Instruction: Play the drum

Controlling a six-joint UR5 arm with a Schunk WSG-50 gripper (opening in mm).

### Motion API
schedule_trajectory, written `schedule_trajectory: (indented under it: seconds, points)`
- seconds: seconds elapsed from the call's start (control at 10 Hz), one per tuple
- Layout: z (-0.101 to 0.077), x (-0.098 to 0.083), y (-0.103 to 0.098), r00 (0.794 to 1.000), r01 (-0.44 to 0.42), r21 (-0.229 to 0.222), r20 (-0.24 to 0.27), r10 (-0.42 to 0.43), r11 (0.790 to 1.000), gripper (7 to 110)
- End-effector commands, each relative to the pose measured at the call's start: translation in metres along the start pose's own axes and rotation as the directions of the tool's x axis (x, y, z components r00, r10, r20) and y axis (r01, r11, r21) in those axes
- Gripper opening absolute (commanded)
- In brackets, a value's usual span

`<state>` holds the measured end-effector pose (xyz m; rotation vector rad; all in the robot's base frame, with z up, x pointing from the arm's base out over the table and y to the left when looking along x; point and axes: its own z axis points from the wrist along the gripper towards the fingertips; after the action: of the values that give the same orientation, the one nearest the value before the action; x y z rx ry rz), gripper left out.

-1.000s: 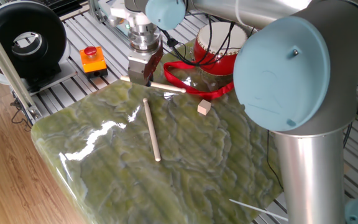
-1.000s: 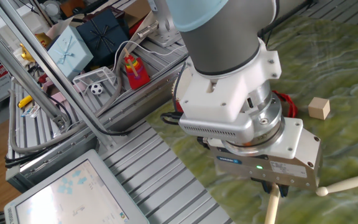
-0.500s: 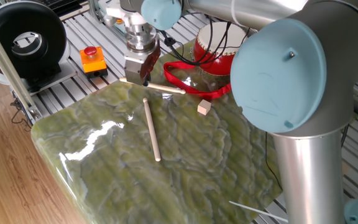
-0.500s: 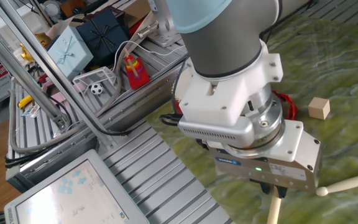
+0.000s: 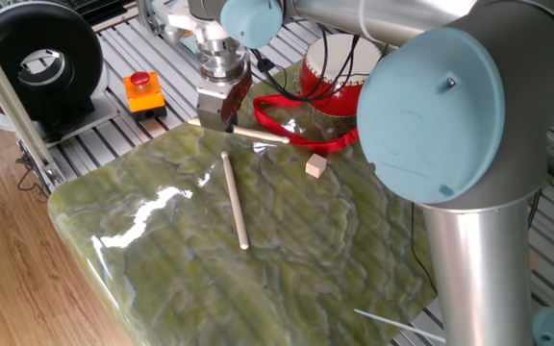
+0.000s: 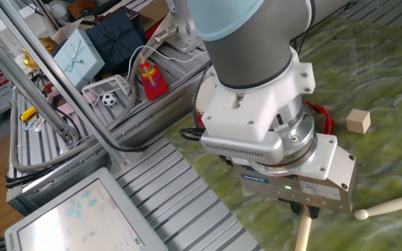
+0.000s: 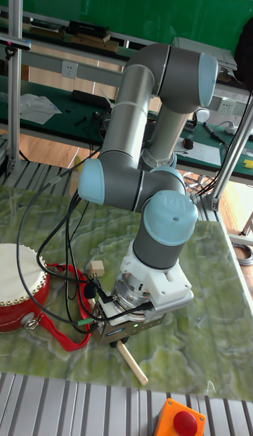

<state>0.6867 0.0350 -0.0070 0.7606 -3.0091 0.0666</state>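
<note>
The drum [image 5: 338,81], red with a cream skin, stands at the back of the green mat; it also shows at the left in the tall view as the drum [image 7: 17,287]. Its red ribbon [image 5: 296,127] trails over the mat. My gripper [image 5: 222,119] is to the left of the drum, shut on a wooden drumstick [image 5: 258,135] near its middle. That drumstick [image 7: 135,366] pokes out below the gripper [image 7: 118,337] in the tall view. The gripper [image 6: 304,208] hides its own fingers in the other fixed view.
A second stick [image 5: 235,200] lies loose on the mat, with a small wooden cube [image 5: 315,166] near the ribbon. An orange box with a red button [image 5: 143,91] sits on the slatted table to the left. Cables hang in front of the drum.
The gripper shifted slightly sideways; the held stick moved with it. The drum, loose stick and cube did not move.
</note>
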Motion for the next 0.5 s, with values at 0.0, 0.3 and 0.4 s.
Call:
schedule_trajectory:
  seconds: [0.0,0.3,0.4]
  points:
    - [0.0029,0.0039,0.0008,1.0,-0.005,-0.018,0.002,0.005,1.0,22]
    - [0.004,0.0037,0.0039,1.0,-0.005,-0.032,0.008,0.005,0.999,22]
    - [0.004,0.0035,0.0043,1.0,-0.006,-0.033,0.009,0.007,0.999,22]
